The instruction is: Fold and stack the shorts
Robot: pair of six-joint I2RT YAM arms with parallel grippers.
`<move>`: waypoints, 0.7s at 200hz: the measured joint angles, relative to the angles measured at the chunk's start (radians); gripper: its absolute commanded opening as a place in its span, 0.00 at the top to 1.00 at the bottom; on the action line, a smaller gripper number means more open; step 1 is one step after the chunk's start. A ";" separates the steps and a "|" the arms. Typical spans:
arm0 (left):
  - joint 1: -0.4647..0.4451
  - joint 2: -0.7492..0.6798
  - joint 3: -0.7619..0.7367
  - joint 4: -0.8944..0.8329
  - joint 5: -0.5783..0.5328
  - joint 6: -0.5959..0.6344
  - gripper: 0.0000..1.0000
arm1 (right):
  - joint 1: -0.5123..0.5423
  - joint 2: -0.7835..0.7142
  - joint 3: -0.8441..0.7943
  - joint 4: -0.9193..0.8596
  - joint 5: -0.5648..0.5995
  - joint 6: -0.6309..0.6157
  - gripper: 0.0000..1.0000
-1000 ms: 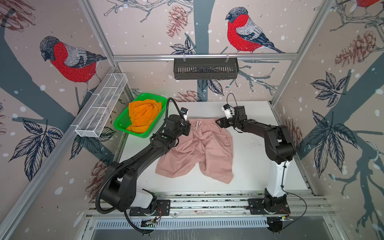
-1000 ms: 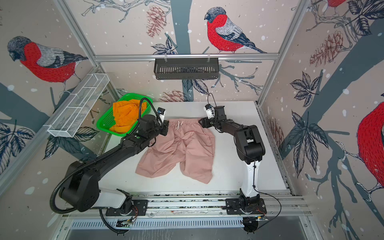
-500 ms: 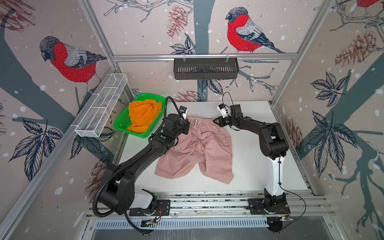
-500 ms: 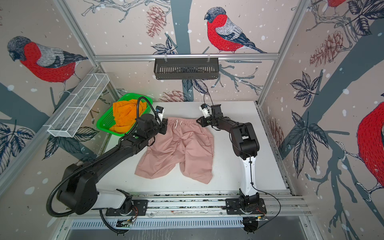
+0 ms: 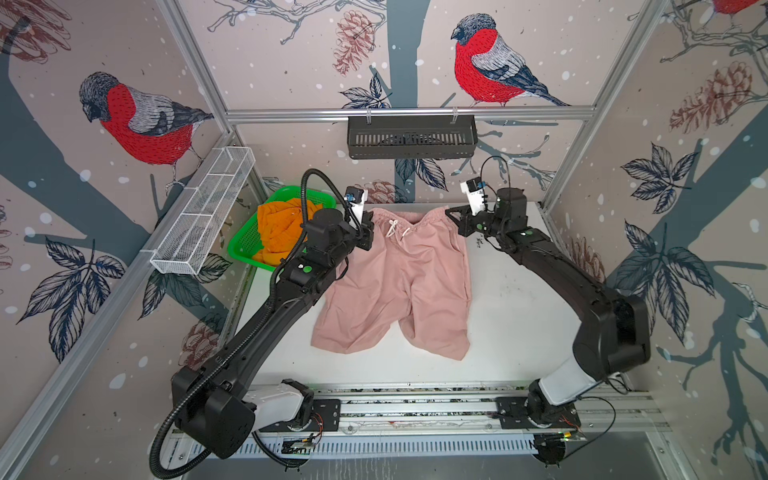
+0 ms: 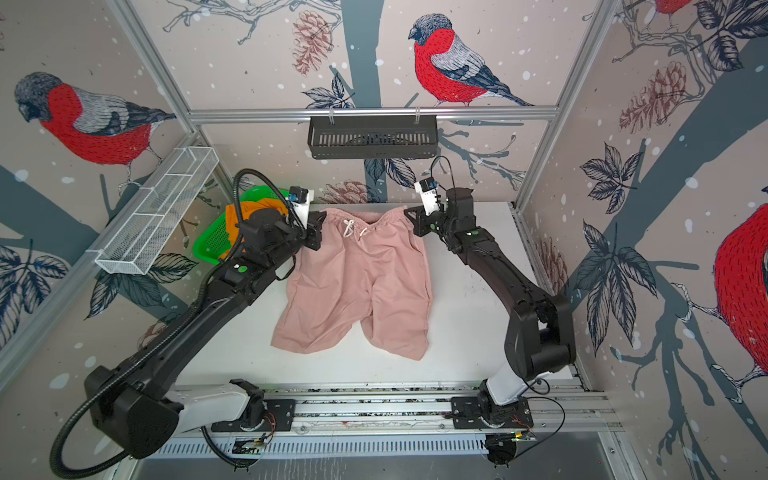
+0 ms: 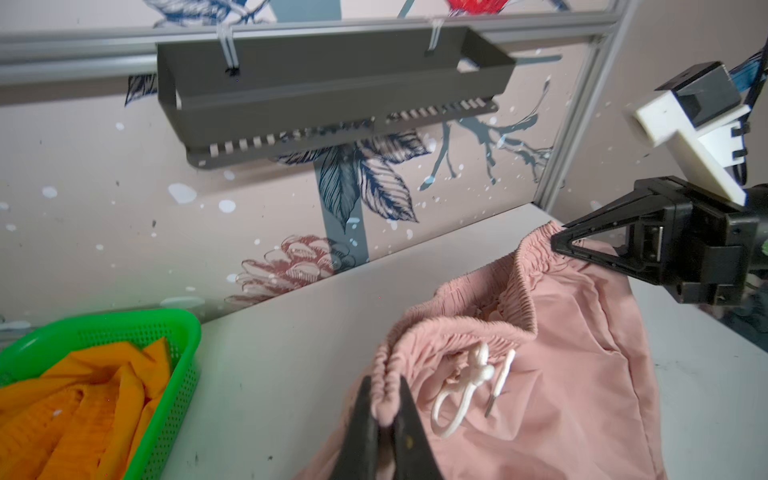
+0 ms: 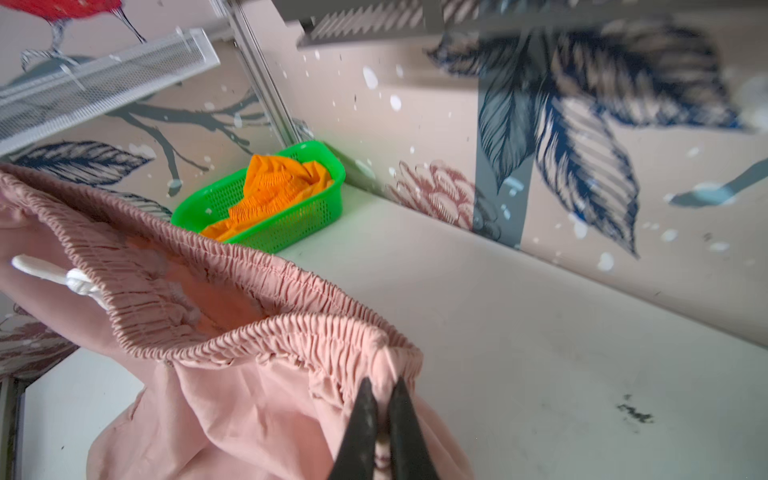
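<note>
The pink shorts [image 5: 399, 286] hang spread over the white table, legs toward the front, waistband with its white drawstring [image 7: 469, 386] toward the back wall. My left gripper [image 7: 384, 399] is shut on the waistband's left corner, in both top views too [image 5: 368, 226] [image 6: 318, 226]. My right gripper [image 8: 382, 388] is shut on the right corner [image 5: 451, 214] [image 6: 409, 216]. Between the two the waistband hangs slack and lifted well off the table. The orange shorts [image 5: 280, 232] sit crumpled in the green basket [image 5: 245, 245] at the back left.
A dark slotted shelf [image 5: 411, 137] hangs on the back wall above the table. A white wire tray [image 5: 203, 216] is fixed to the left wall, over the basket. Bare table [image 5: 519, 307] shows right of the pink shorts and in front of them.
My right gripper has closed on the waistband's right corner. Both grippers have risen, lifting the waistband well off the table.
</note>
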 measured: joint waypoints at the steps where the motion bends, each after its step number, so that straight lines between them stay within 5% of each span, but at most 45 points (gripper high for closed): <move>1: 0.000 -0.001 0.008 -0.003 0.006 0.000 1.00 | 0.000 -0.004 0.000 0.000 0.001 0.000 1.00; 89: -0.032 -0.107 0.371 -0.217 0.265 0.003 1.00 | -0.001 -0.359 0.277 -0.211 0.041 0.001 0.99; 140: -0.046 -0.152 0.489 -0.348 0.252 -0.030 1.00 | 0.002 -0.474 0.357 -0.337 0.009 0.023 1.00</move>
